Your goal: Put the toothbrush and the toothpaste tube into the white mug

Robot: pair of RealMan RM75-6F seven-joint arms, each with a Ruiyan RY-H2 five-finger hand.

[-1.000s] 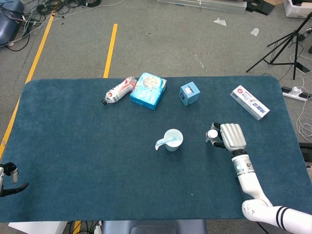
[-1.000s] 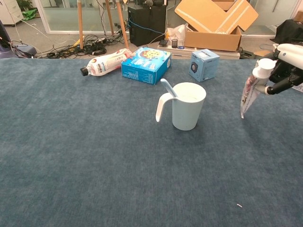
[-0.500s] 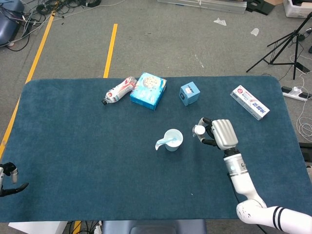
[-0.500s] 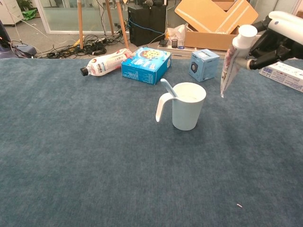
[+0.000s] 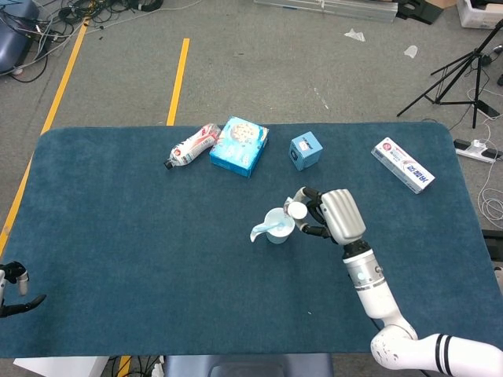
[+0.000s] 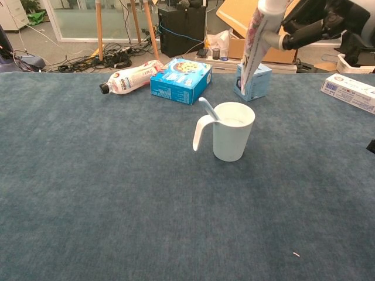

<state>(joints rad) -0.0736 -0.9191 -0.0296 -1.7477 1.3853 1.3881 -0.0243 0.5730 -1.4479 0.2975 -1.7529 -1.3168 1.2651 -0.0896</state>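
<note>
Toothpaste tube [image 6: 256, 44] hangs from the right hand [image 5: 330, 216], whose fingers [image 6: 304, 34] wrap around it just under the white cap; cap up, flat crimped end down, long axis close to vertical with a slight lean. Its lower end sits above the far rim of the white mug [image 6: 232, 131], not inside it as far as the chest view shows. Directly below and a little to the left of that hand, the mug stands upright on the blue table [image 5: 141, 251], and the toothbrush [image 6: 208, 109] is already in it, its pale handle slanting out over the rim on the side away from the hand. From the head view only the cap of the tube shows, a white disc at the fingertips just beside the mug's rim; the chest view gives the tube's full length and printed side. The left hand [image 5: 16, 290] appears only in the head view, at the table's near corner well apart from the mug, fingers slightly spread and holding nothing.
</note>
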